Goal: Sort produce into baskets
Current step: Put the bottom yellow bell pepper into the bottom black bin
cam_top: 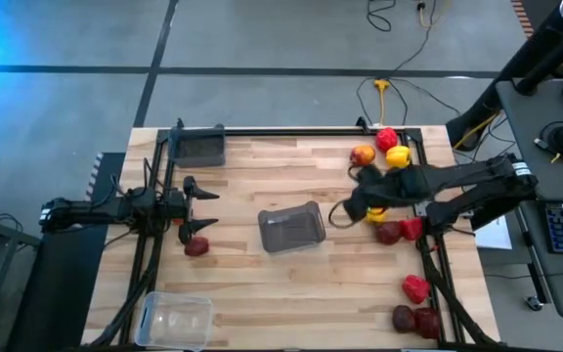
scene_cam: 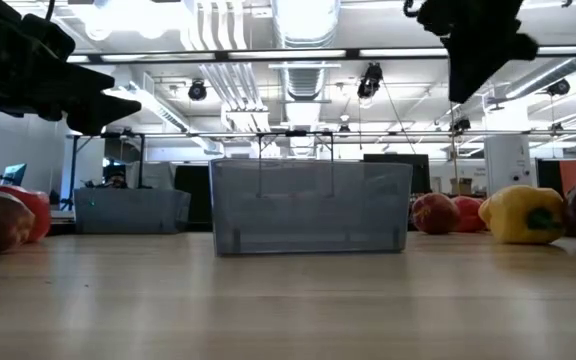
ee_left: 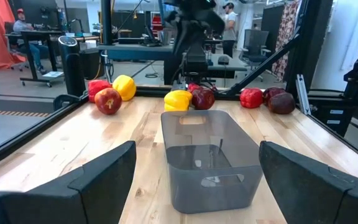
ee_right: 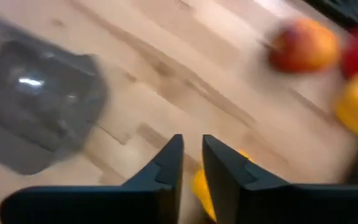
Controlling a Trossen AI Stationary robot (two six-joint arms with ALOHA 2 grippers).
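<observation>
High cam looks straight down on the whole table [cam_top: 262,274]; low cam sits at tabletop level, facing the room. Both wrist cams look past their fingers — all four share the grey bin [cam_top: 292,229].
</observation>
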